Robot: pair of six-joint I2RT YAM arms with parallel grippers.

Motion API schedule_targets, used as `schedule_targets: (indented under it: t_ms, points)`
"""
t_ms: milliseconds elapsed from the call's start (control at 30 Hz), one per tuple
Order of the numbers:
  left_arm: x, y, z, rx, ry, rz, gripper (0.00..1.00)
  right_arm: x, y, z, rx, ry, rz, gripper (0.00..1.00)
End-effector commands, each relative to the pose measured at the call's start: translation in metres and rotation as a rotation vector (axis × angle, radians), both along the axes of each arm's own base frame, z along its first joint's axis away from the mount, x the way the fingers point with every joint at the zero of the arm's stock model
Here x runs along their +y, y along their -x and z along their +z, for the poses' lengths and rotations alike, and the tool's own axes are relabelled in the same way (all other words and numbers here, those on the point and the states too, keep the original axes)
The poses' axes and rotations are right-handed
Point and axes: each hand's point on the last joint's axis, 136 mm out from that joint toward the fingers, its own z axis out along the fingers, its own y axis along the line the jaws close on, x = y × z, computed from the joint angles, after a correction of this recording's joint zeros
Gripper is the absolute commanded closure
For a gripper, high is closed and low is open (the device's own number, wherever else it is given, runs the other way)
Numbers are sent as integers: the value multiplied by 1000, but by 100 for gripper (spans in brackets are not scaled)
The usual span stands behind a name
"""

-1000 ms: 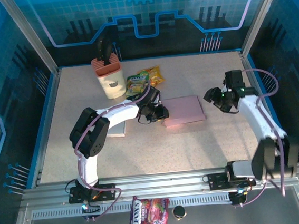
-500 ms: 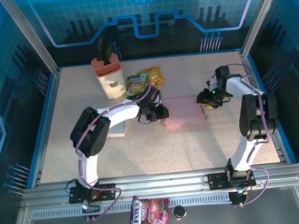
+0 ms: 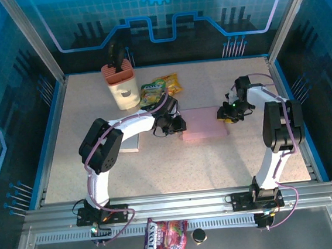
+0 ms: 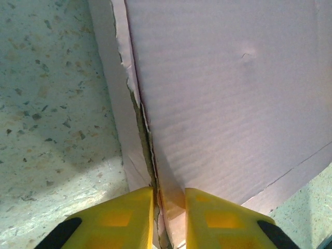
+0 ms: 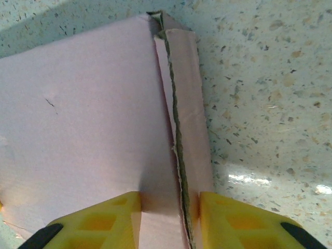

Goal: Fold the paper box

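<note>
The pink paper box (image 3: 204, 122) lies flat at the table's middle. My left gripper (image 3: 179, 125) is at its left end, part open astride the box's torn left wall (image 4: 148, 155); the yellow fingers (image 4: 119, 215) stand either side of that wall at the box's corner, beside the lid (image 4: 228, 104). My right gripper (image 3: 224, 114) is at the right end. In the right wrist view its jaws (image 5: 170, 212) stand open astride the lid's edge and the right side wall (image 5: 189, 129), with the pink lid (image 5: 83, 119) to the left.
A cream and pink holder (image 3: 121, 84) with a black handle stands at the back left, snack bags (image 3: 159, 88) beside it. A flat pale card (image 3: 129, 142) lies under my left arm. A candy bag (image 3: 165, 237) and a small black cap (image 3: 198, 235) lie on the front rail.
My right arm has swung in from the right side and brought its gripper down onto the box's right end. The left gripper has stayed at the left end, narrowing but still part open.
</note>
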Motion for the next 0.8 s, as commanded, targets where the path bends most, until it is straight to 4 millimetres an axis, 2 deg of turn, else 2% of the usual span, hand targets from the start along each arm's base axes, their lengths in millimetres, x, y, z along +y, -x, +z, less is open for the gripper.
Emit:
schedule_targets:
  t_ms: [0, 233, 367, 633, 767]
  points:
    - [6, 2, -21, 39, -35, -6, 80, 16, 9, 1, 33, -20, 49, 67]
    - [11, 10, -35, 72, -53, 2, 81, 23, 25, -18, 91, 24, 73, 72]
    - [20, 16, -43, 87, -110, 0, 76, 21, 31, -25, 113, 47, 68, 76]
    - [30, 13, -28, 49, -178, -18, 69, 15, 30, -15, 87, 81, 78, 77]
    - [29, 13, -32, 70, -193, -37, 68, 17, 29, -11, 79, 76, 79, 75]
